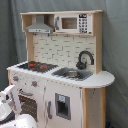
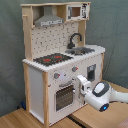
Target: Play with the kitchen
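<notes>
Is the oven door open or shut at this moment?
Shut. In both exterior views the oven door lies flush with the kitchen front, no gap visible. The claw is beside it.

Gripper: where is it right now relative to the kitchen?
In the second exterior view the gripper is at the kitchen front, just to the second exterior view's right of the oven door, below the knobs.

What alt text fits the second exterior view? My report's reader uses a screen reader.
A white robot arm's gripper is at the front of a toy kitchen, beside its windowed oven door. Above sit a black-red stovetop, a black faucet over the sink, and a grey hood.
</notes>
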